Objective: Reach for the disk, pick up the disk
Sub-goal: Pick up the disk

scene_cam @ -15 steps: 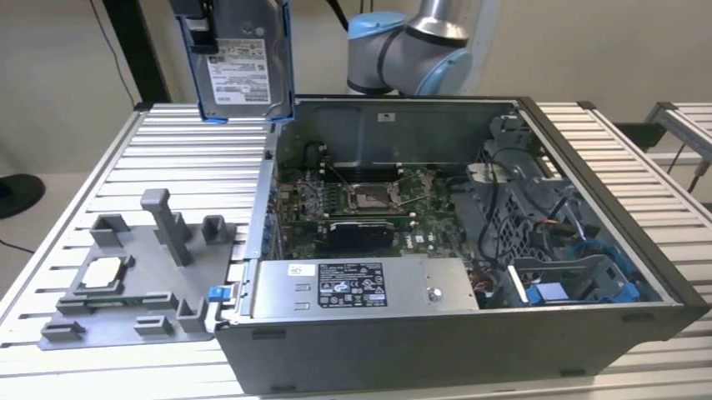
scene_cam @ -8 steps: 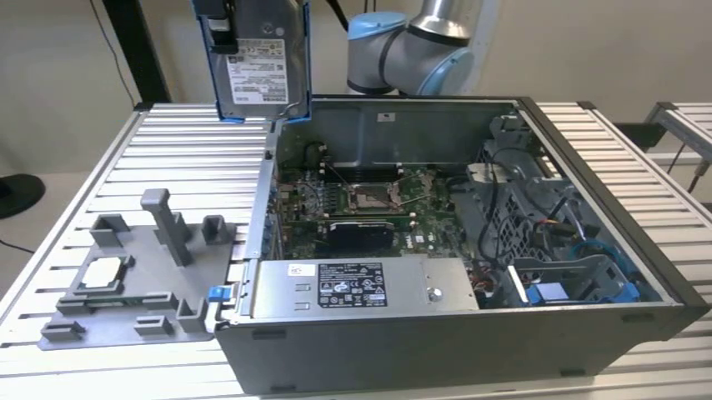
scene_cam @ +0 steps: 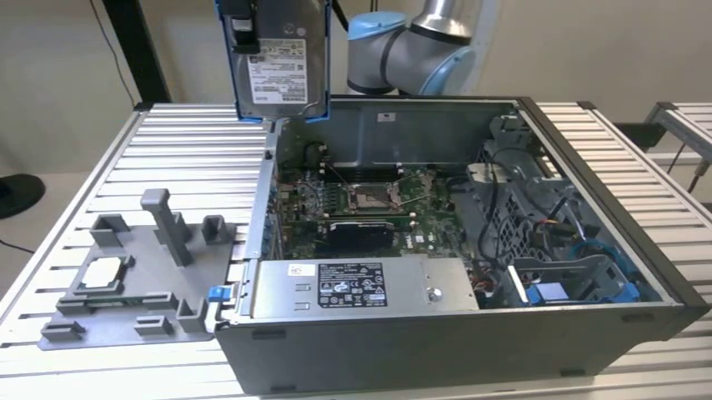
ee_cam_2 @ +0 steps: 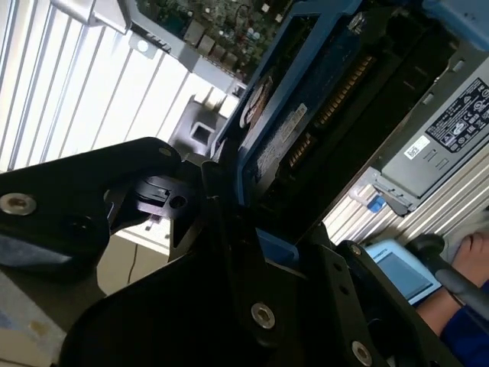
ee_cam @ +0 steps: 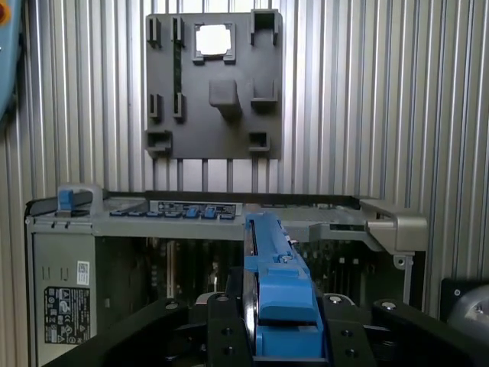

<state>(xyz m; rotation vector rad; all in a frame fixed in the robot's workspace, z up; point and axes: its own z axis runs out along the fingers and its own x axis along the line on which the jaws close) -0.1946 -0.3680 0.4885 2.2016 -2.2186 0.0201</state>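
Observation:
The disk (scene_cam: 283,65) hangs upright in the air above the back corner of the open computer case, on the exterior view's left. It is silver-grey with a white label facing the camera and blue rails along its edges. In the first wrist view the disk (ee_cam: 276,287) shows edge-on, its blue rail clamped between the black fingers of my gripper (ee_cam: 279,325). In the second wrist view the disk (ee_cam_2: 284,126) runs away from the gripper (ee_cam_2: 246,223), which is shut on it.
The open computer case (scene_cam: 445,342) holds a motherboard (scene_cam: 362,200) and a labelled silver box (scene_cam: 356,287). A grey fixture plate (scene_cam: 145,283) with a small square chip (scene_cam: 102,271) lies on the slatted table (scene_cam: 189,158). A person's blue sleeve (ee_cam_2: 466,321) is near a tablet.

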